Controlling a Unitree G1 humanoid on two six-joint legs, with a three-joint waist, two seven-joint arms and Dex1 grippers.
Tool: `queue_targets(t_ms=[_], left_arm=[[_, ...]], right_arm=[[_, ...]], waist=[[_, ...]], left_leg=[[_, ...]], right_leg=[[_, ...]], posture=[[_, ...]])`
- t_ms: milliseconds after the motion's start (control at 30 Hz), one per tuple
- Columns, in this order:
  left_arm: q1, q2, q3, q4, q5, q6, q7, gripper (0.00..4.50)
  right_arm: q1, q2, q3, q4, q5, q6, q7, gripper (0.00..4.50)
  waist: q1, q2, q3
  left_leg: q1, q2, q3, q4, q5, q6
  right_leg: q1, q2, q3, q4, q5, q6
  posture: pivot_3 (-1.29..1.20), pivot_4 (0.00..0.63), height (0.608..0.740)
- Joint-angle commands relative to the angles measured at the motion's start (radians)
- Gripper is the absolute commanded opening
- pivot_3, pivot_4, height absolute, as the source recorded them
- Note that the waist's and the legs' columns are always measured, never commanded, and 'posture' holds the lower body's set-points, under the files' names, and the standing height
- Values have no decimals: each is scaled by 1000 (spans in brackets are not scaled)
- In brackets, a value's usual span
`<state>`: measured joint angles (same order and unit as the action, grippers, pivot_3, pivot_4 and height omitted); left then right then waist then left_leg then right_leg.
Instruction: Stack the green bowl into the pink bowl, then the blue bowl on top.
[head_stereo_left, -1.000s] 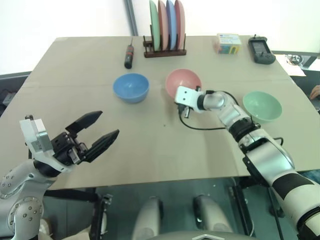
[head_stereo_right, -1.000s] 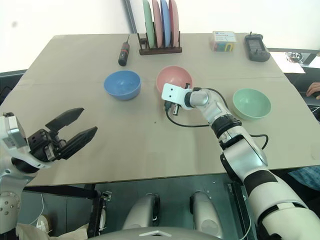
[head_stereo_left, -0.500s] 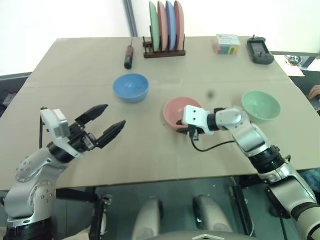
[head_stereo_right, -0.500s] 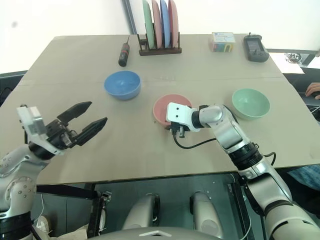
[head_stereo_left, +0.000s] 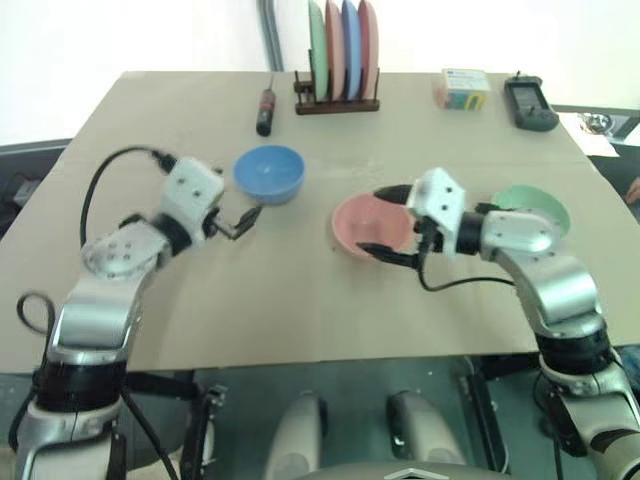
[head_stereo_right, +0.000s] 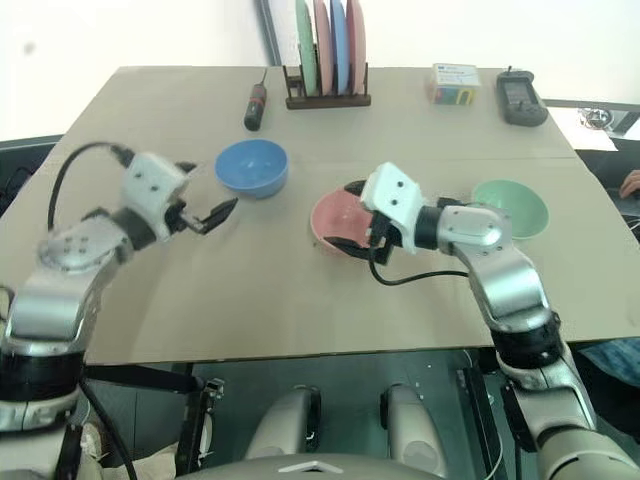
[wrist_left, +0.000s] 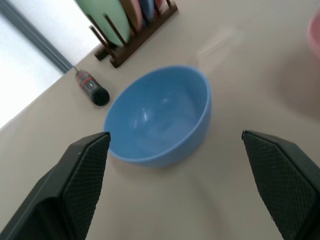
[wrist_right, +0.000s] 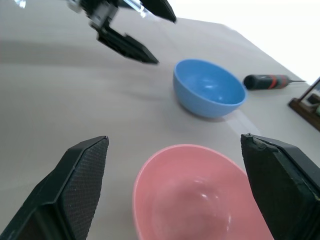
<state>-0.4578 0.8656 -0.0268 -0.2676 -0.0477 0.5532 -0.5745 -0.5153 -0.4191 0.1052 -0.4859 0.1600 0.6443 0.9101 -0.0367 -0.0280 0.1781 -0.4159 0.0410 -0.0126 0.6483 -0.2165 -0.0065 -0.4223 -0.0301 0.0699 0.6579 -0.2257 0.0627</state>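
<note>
The pink bowl (head_stereo_left: 362, 226) stands upright at mid-table. My right gripper (head_stereo_left: 370, 220) is open, one finger on each side of the bowl's right part, holding nothing; in the right wrist view the bowl (wrist_right: 200, 192) sits low between the wide-spread fingers. The blue bowl (head_stereo_left: 270, 172) rests to the left and farther back. My left gripper (wrist_left: 175, 135) is open and points at the blue bowl (wrist_left: 160, 117) from just short of it, not touching. The green bowl (head_stereo_left: 540, 203) sits at the right, partly hidden behind my right forearm.
A wooden rack (head_stereo_left: 338, 100) with several upright plates stands at the back centre. A screwdriver (head_stereo_left: 265, 110) lies left of it. A coloured box (head_stereo_left: 462, 88) and a black device (head_stereo_left: 528, 102) sit at the back right.
My right gripper pulled the pink bowl nearer, then opened and let it go. My left arm reached forward to the blue bowl and rolled its wrist, staying open.
</note>
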Motion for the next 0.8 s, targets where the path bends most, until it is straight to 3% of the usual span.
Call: queue_targets(t_ms=[33,167,267,567,600,800], left_arm=[[-189,14,-242,106,206,22,-78,4500],[-400,-89,-412,353,327,77,-135,4500],[-495,-166,-465,538,388,45,-125,3729],[-580,-270,-483,749,455,-24,-136,249],[-581,-274,-477,752,457,-31,-137,61],[-577,-272,-453,733,452,-47,-165,61]], right_arm=[[59,21,-81,-91,70,24,-80,4418],[69,24,-70,-95,62,-2,-145,4418],[66,25,-66,-99,72,-12,-178,4500],[97,-22,-77,-150,101,-7,-230,4500],[98,-25,-77,-152,104,-5,-238,4500],[107,-49,-82,-149,119,-14,-253,4500]], waist=[[2,-1,0],[-2,0,0],[-7,0,0],[-1,0,0],[-1,0,0],[0,0,0]], left_leg=[[0,0,-1,0,0,0],[-1,0,-1,1,0,0],[-1,0,0,0,0,0],[-14,0,-2,3,0,0],[-16,0,-2,3,0,0],[-16,0,-3,3,0,0]], right_leg=[[0,1,0,0,0,0],[0,1,0,1,-2,3],[-1,1,1,1,-2,3],[-12,1,0,2,0,1],[-13,1,0,2,0,1],[-13,1,0,3,0,1]], posture=[[0,150,740],[0,150,740],[0,150,740],[0,150,740],[0,150,740],[0,150,740]])
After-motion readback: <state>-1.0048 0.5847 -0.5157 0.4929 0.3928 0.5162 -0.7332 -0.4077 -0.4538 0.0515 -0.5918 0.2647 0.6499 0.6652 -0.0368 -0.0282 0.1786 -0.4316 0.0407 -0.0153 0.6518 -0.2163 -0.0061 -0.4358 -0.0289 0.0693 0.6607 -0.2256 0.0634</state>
